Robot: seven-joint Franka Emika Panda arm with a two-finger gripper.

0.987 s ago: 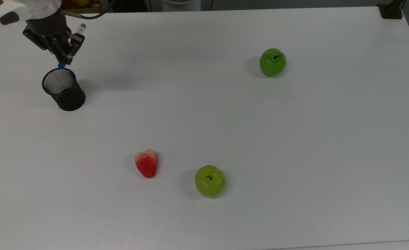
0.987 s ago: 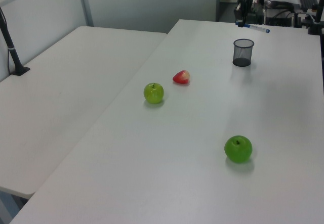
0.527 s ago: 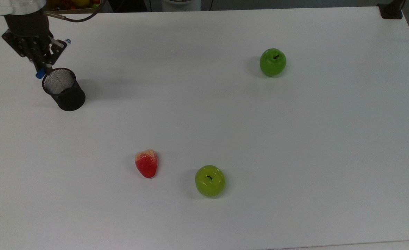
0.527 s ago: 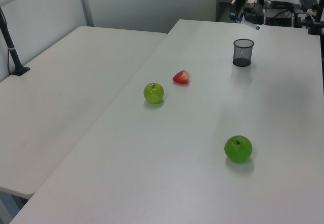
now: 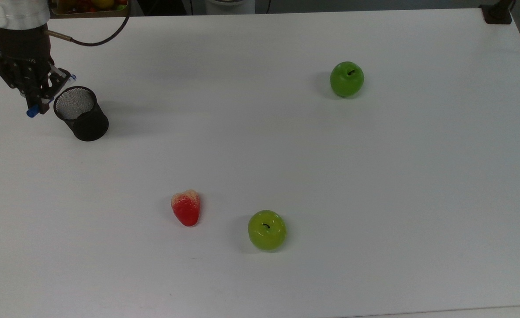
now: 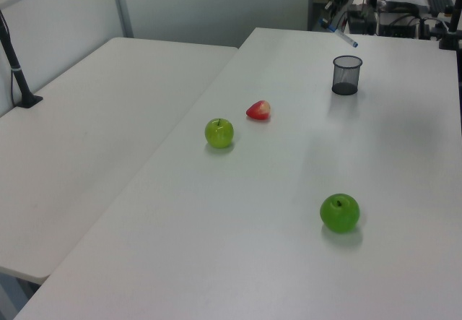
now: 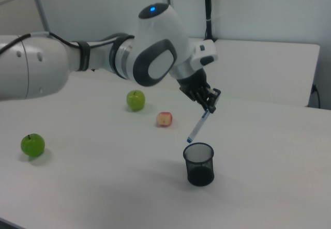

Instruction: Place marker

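Note:
My gripper [image 5: 43, 93] is shut on the marker [image 5: 32, 112], a slim white pen with blue ends. It hovers at the top view's far left, just left of a black mesh cup [image 5: 82, 115] that stands upright on the white table [image 5: 286, 154]. In the right view the marker [image 7: 197, 127] hangs steeply tilted from the gripper [image 7: 210, 104], its lower blue tip just above the rim of the cup [image 7: 198, 164]. In the left view the marker [image 6: 341, 35] slants above and behind the cup [image 6: 346, 74].
A red strawberry-shaped fruit [image 5: 186, 207] and a green apple [image 5: 267, 229] lie near the table's front middle. A second green apple [image 5: 347, 79] sits at the back right. A black post base [image 5: 497, 13] stands at the back right corner.
The gripper has carried the marker toward the top view's left, from behind the cup to its left side. The marker now tilts more steeply, lower end down.

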